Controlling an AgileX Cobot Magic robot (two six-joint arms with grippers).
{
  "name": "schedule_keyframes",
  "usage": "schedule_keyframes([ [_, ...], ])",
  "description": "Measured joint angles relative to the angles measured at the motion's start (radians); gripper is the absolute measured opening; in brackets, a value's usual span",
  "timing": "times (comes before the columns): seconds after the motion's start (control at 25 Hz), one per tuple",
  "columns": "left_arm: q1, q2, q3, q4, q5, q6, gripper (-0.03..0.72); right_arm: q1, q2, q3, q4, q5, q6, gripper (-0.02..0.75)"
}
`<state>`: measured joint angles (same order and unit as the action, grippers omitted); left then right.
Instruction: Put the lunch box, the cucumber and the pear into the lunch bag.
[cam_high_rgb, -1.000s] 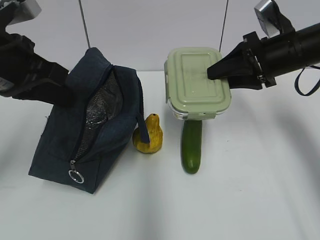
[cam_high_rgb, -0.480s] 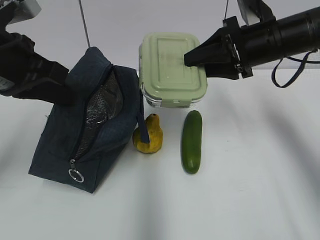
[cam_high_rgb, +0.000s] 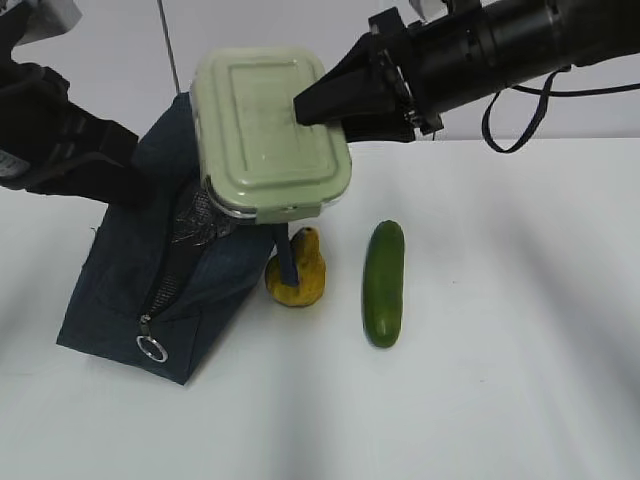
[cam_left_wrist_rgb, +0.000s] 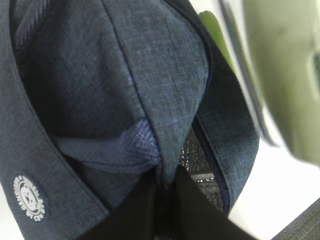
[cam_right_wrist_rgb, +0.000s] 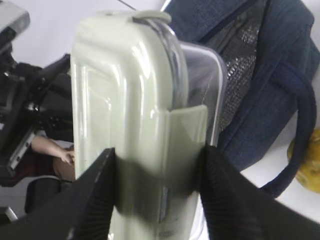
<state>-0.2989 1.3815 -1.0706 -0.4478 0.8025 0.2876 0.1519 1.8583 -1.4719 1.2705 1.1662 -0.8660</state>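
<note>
My right gripper (cam_high_rgb: 312, 108) is shut on the right end of the sage-lidded lunch box (cam_high_rgb: 262, 135) and holds it in the air, tilted, over the open top of the navy lunch bag (cam_high_rgb: 115, 290). In the right wrist view both fingers clamp the lunch box (cam_right_wrist_rgb: 125, 95) at the gripper (cam_right_wrist_rgb: 157, 172), with the lunch bag (cam_right_wrist_rgb: 272, 70) behind it. My left gripper (cam_left_wrist_rgb: 162, 202) is shut on a fold of the lunch bag (cam_left_wrist_rgb: 100, 85) beside its silvery lining. The yellow pear (cam_high_rgb: 297, 272) and the dark green cucumber (cam_high_rgb: 384, 283) lie on the table right of the bag.
The bag's zipper ends in a silver ring pull (cam_high_rgb: 152, 350) at its near corner. A strap handle (cam_high_rgb: 286, 252) hangs down in front of the pear. The white table (cam_high_rgb: 500, 380) stretches to the right and the front.
My right gripper has carried the lunch box to the left and upward, from above the cucumber to over the bag's opening. The left arm, bag, pear and cucumber have stayed put.
</note>
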Motion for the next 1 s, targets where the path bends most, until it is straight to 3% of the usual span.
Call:
schedule_keyframes([
  [0.64, 0.000, 0.000, 0.000, 0.000, -0.001, 0.000, 0.001, 0.057, 0.077, -0.001, -0.055, -0.110, 0.032, 0.372],
  [1.0, 0.000, 0.000, 0.000, -0.010, -0.032, 0.000, 0.001, 0.065, 0.086, -0.001, -0.227, -0.135, 0.073, 0.372],
])
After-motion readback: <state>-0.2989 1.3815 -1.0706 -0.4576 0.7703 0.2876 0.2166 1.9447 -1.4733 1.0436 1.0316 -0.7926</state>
